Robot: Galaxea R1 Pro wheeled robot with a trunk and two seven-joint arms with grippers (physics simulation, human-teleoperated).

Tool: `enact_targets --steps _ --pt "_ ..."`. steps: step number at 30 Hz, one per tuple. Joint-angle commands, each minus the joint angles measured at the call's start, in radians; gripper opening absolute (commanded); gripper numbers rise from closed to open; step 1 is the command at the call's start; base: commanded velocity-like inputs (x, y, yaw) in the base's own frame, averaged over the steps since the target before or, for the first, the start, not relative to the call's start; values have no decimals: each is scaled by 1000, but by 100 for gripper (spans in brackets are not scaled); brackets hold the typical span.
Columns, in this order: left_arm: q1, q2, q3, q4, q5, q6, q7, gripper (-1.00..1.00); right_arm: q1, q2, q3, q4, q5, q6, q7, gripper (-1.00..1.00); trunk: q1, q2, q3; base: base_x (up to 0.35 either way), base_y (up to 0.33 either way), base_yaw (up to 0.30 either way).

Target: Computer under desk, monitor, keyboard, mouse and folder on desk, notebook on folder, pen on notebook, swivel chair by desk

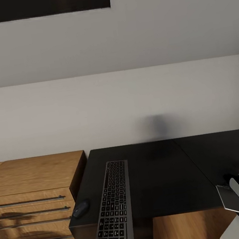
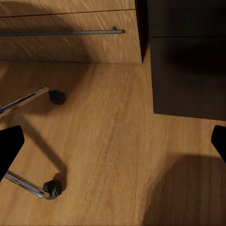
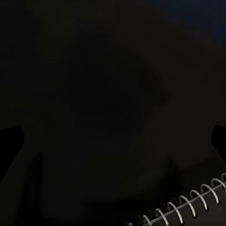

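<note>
Hovering at the desk's (image 1: 161, 174) right front edge, the right gripper (image 3: 113, 141), fingers apart, has the notebook (image 1: 231, 199) just beneath, spiral spine nearest; left gripper (image 2: 113, 141) open.

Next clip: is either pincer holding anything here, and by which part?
The left pincer is open over bare floor, holding nothing. The right pincer sits over the black desk by the notebook, whose spiral shows below the fingertips; a hold cannot be told.

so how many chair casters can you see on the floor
2, both in the left wrist view on the wooden floor: one black caster nearer the wooden dresser, one further out. Others may be hidden.
</note>
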Motion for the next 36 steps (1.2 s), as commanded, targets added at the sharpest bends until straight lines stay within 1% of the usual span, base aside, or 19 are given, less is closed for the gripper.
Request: enact_targets --steps 1,4,9,14,26,32,36 --pt "0 0 -9 -2 9 -2 4 100 0 0 1 -2 -8 4 -5 100 4 -8 -4 0 0 0" --pt "0 0 -9 -2 9 -1 4 100 0 0 1 -2 -7 4 -5 100 15 -29 -13 0 0 0" --pt "0 0 -9 -2 9 -1 3 100 0 2 2 -2 -5 4 -5 100 15 -29 -13 0 0 0" --pt "0 -1 -9 -2 9 0 3 100 0 2 2 -2 -3 4 -5 100 35 -64 -29 0 0 0" --pt "0 1 -8 -2 9 0 3 100 0 3 2 -2 -2 4 -5 100 35 -64 -29 0 0 0" --pt "0 5 -2 -2 11 0 3 100 0 3 2 -2 -1 3 -5 100 35 -64 -29 -1 0 0" --pt "0 4 -2 -2 11 0 3 100 0 3 3 -3 -1 2 -5 100 35 -64 -29 -199 0 0"
